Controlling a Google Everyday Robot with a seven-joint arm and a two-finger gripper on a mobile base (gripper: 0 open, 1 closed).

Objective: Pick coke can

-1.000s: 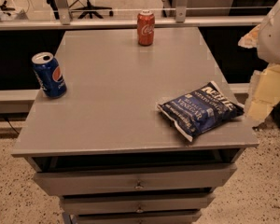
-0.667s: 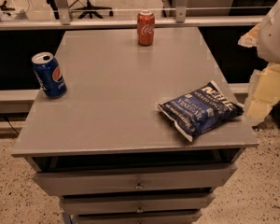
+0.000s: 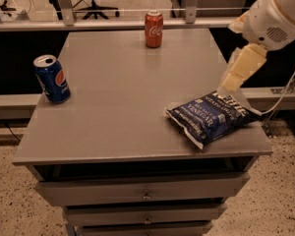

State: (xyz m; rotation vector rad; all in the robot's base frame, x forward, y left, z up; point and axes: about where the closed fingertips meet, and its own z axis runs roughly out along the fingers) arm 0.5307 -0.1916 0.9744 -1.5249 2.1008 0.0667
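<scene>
The coke can (image 3: 154,29), red-orange with white script and a silver top, stands upright at the far edge of the grey table (image 3: 123,107), near the middle. My gripper (image 3: 232,84), cream-coloured, hangs from the white arm at the right, well above the table's right edge and the far end of a blue chip bag (image 3: 211,116). It is far from the coke can, to the can's right and nearer to me. Nothing shows in the gripper.
A blue Pepsi can (image 3: 51,78) stands upright at the table's left edge. The chip bag lies flat at the front right corner. Drawers (image 3: 145,193) sit under the tabletop. A rail and an office chair are behind the table.
My arm and gripper have moved left and slightly up, from beside the table's right edge to over the chip bag's far end. The cans and the bag have not moved.
</scene>
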